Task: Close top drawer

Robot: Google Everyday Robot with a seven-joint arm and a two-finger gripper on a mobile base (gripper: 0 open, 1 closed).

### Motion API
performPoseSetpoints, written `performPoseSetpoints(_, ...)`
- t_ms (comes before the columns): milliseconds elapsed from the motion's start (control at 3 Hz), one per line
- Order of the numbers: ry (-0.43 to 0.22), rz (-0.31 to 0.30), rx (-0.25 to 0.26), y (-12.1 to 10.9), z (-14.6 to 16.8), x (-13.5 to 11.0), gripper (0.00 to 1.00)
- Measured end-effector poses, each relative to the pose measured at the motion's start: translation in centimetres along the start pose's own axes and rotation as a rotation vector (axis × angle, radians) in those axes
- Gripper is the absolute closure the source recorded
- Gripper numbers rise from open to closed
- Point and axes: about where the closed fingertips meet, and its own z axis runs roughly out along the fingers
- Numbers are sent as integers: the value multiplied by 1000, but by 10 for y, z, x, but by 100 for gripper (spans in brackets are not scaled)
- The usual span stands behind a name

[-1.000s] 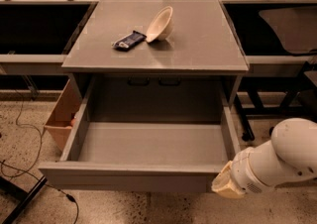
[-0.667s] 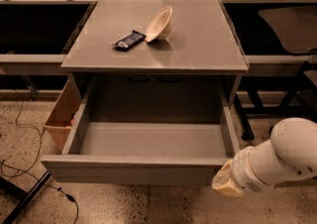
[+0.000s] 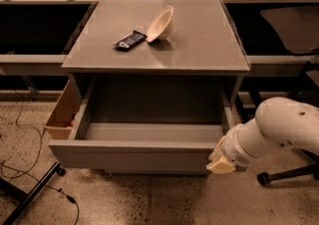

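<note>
The robot's cream-tipped gripper (image 3: 221,158) sits low, pressed up to the right end of the top drawer's front panel. Whether it is released or clenched cannot be told. Behind the jaws, the bulky white arm (image 3: 279,129) runs off to the right.

Directly left of the jaws stretches the wide matte-grey top drawer (image 3: 134,154). It is pulled far out of its cabinet, and its shallow grey box lies open with nothing visible inside. Above and beyond the jaws is the grey worktop (image 3: 199,45). A white bowl (image 3: 160,24) leans tilted on it, with a dark snack packet (image 3: 129,40) just beside the bowl.

Far left of the jaws, past the drawer's other end, stands an open brown cardboard box (image 3: 62,112). A black cable (image 3: 30,169) trails over the speckled floor there. Right of the jaws, under the arm, lies a black wheeled chair base (image 3: 281,175).
</note>
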Motion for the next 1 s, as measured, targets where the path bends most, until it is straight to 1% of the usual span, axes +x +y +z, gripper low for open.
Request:
performPoseSetpoints(333, -2, -23, 8, -19, 4, -16, 1)
performPoseSetpoints(667, -11, -62, 3, -42, 13, -44, 0)
performPoseSetpoints(1000, -14, -102, -28, -64, 30, -75, 0)
